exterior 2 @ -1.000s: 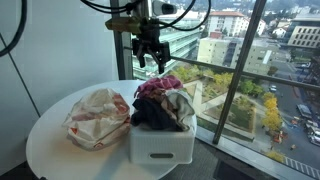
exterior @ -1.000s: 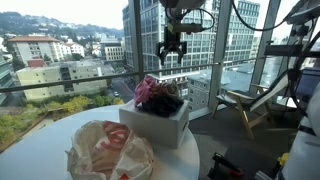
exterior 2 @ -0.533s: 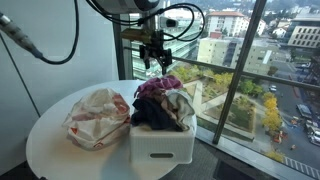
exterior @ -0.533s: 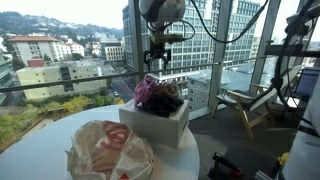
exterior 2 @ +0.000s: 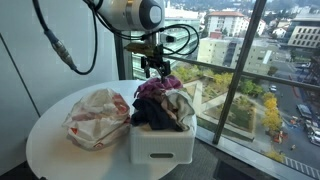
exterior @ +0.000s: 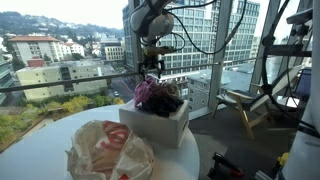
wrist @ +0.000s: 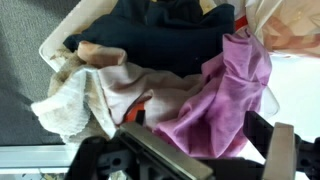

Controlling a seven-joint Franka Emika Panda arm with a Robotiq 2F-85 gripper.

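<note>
Soft cloth (wrist: 225,95) — matt plastic bin (exterior 2: 160,143)

High-rise office: glass wall (exterior 2: 236,92), cityscape (exterior: 48,58)

Jaws, height: lower than a second ago in both exterior views; they have dropped from well above the clothes to just over the pink garment (exterior: 148,90).
Jaws, sideways: shifted across the window, now over the pink garment in the bin.
Arm (exterior 2: 135,14): its rounded joint has swung into the top of the frame, where only the wrist showed before.
Gap: unchanged; the jaws are still fully open. Whether they touch the clothes cannot be told.
</note>
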